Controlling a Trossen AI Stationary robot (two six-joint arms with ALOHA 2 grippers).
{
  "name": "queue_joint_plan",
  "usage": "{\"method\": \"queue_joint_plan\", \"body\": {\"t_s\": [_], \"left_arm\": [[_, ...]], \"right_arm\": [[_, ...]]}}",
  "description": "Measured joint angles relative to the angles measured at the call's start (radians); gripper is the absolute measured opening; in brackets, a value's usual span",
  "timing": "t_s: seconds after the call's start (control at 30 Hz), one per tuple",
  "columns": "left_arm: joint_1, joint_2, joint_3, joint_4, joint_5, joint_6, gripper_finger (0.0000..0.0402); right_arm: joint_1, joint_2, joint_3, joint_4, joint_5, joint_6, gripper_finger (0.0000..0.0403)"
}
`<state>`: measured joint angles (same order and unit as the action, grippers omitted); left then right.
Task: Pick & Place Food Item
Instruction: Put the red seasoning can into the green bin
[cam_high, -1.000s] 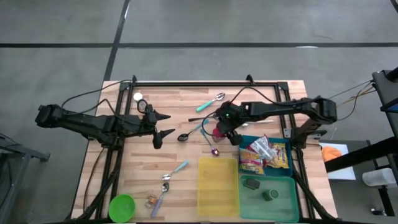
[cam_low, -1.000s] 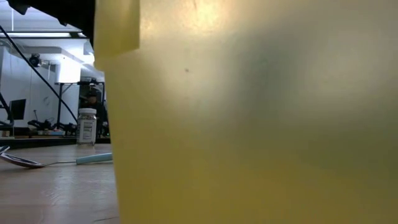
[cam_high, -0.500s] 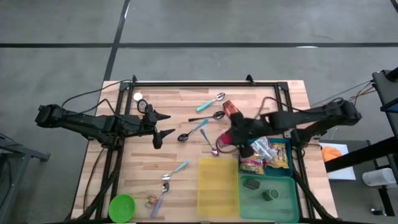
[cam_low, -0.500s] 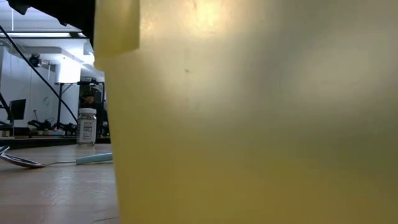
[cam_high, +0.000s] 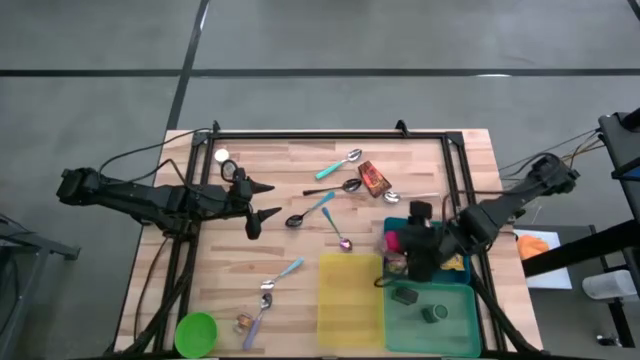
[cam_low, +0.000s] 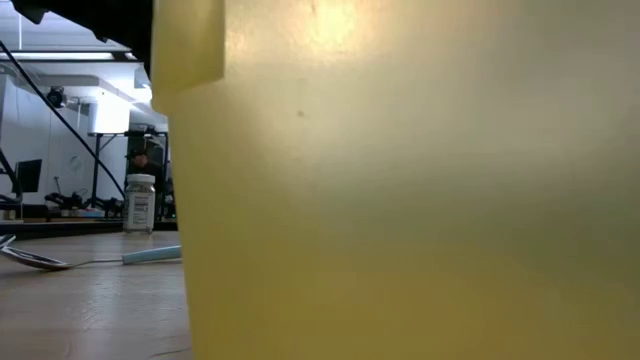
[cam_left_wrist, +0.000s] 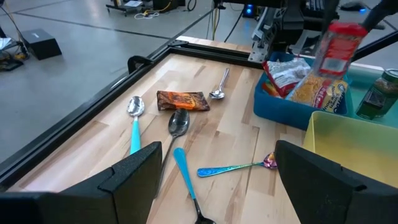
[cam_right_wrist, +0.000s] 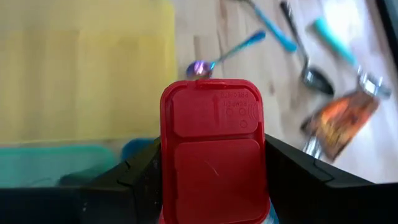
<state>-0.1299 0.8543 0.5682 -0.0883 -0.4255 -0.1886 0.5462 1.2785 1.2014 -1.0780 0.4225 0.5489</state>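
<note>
My right gripper (cam_high: 405, 243) is shut on a red-capped container (cam_right_wrist: 212, 146) with a red and white label (cam_left_wrist: 337, 48). It holds it in the air over the blue bin (cam_high: 463, 238), which has snack bags in it. An orange-brown snack packet (cam_high: 373, 178) lies flat on the wooden table near the far middle. My left gripper (cam_high: 258, 205) hovers open over the table's left half, with nothing between its fingers (cam_left_wrist: 134, 180). My right gripper pinches the container by its two sides just below the red cap (cam_right_wrist: 212, 186), one finger (cam_right_wrist: 134, 180) on each side. The fingers slant down from above, and the cap faces back toward the wrist. The container is lifted clear above the blue bin.
A yellow bin (cam_high: 350, 300) and a green bin (cam_high: 440, 325) with dark tins stand at the near right. Several spoons (cam_high: 310, 210) lie around the middle. A green bowl (cam_high: 196, 333) sits at the near left and a small white bottle (cam_high: 222, 157) at the far left.
My right gripper has carried the container from the table's middle toward the right and near edges, rising, and has rolled its wrist. It now hangs over the blue bin. The snack packet it stood over now shows. My left gripper has kept still.
</note>
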Motion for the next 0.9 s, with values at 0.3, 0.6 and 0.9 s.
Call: {"method": "queue_joint_plan", "body": {"t_s": [0.3,0.6,0.9], "left_arm": [[0.0,0.0,0.0,-0.002,0.0,0.0,0.0315],[0.0,0.0,0.0,-0.002,0.0,0.0,0.0315],[0.0,0.0,0.0,-0.022,0.0,0.0,0.0315]], "right_arm": [[0.25,0.159,0.229,-0.353,-0.038,0.559,0.0221],[0.497,0.302,0.244,-0.447,-0.032,1.006,0.0221],[0.575,0.381,0.246,-0.469,-0.04,1.257,0.0221]]}}
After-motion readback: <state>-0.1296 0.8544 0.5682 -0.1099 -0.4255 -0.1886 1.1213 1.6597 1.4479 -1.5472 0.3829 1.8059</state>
